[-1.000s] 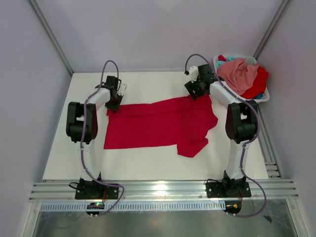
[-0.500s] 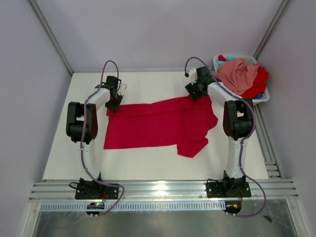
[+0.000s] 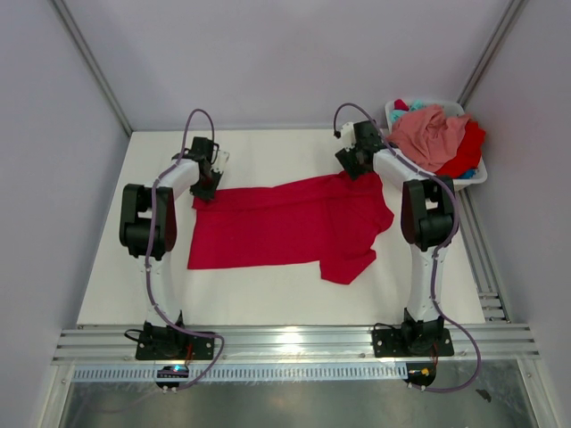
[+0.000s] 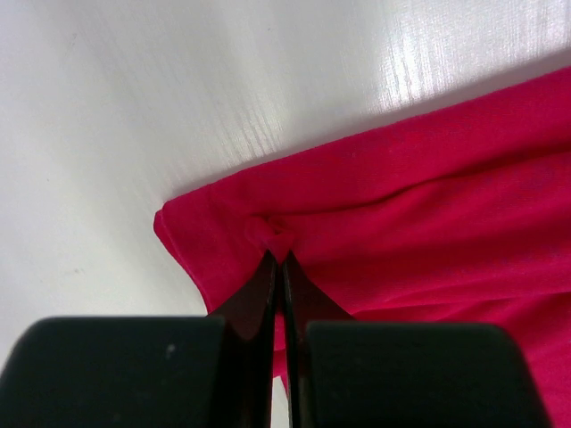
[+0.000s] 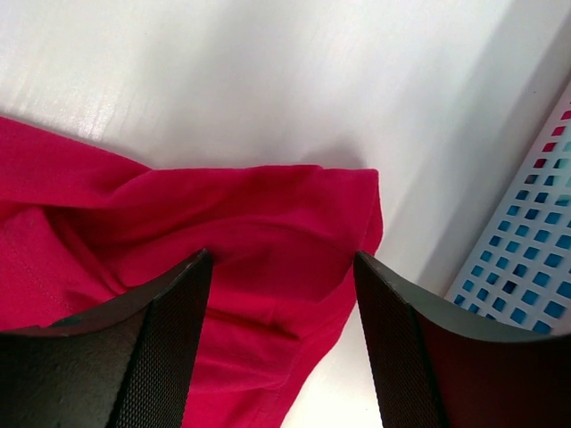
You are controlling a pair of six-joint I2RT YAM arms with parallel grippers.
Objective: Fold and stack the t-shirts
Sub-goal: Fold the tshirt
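A bright red t-shirt (image 3: 285,223) lies spread wide on the white table. My left gripper (image 3: 205,187) is shut on the shirt's far left corner; in the left wrist view the fingertips (image 4: 278,259) pinch a fold of red cloth (image 4: 428,205). My right gripper (image 3: 359,165) is open over the shirt's far right corner; in the right wrist view its fingers (image 5: 178,303) straddle the red cloth (image 5: 259,232) without closing on it. A salmon pink shirt (image 3: 433,132), a red one (image 3: 466,152) and a bit of teal (image 3: 414,108) lie in the basket.
The white plastic basket (image 3: 477,176) stands at the far right corner, close to my right gripper; its wall shows in the right wrist view (image 5: 526,259). Grey walls surround the table. A metal rail (image 3: 285,343) runs along the near edge.
My right gripper has shifted slightly back and right over the shirt's far right corner. The left arm and the shirt have not moved.
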